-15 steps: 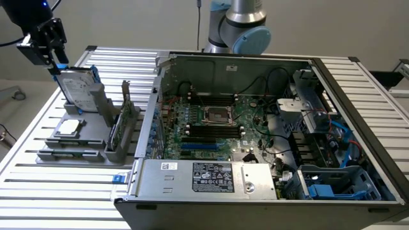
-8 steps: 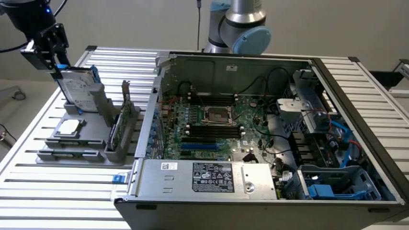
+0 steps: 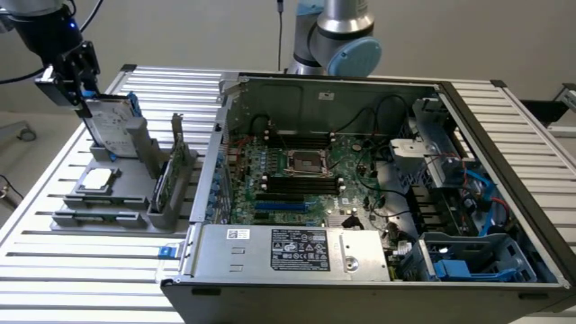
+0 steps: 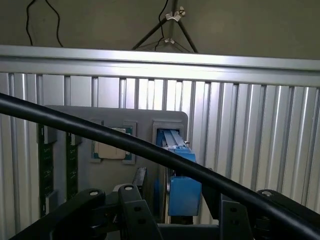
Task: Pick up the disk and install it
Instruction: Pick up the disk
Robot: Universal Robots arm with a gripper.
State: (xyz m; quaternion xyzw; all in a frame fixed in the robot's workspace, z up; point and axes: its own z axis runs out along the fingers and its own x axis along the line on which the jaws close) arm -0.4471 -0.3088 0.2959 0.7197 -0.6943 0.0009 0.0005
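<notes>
Gripper (image 3: 83, 91): jaws wide, straddling the top edge of the disk (image 3: 112, 125); nothing gripped.

Disk: upright in a slot of the grey holder (image 3: 99, 217) on the slatted worktop (image 3: 54, 270), to the exterior view's left of the open computer chassis (image 3: 220, 135).

Hazards: closing off-centre could cock the disk in its slot; the black cable (image 4: 150, 147) crossing near the jaws could snag the blue carrier.

Clearance: open room above the holder; upright circuit card (image 3: 166, 175) just beside; chassis wall edge near.

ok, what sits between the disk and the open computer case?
In the exterior view, the thin green circuit card stands upright in the grey holder, between the disk and the computer case wall.
</notes>
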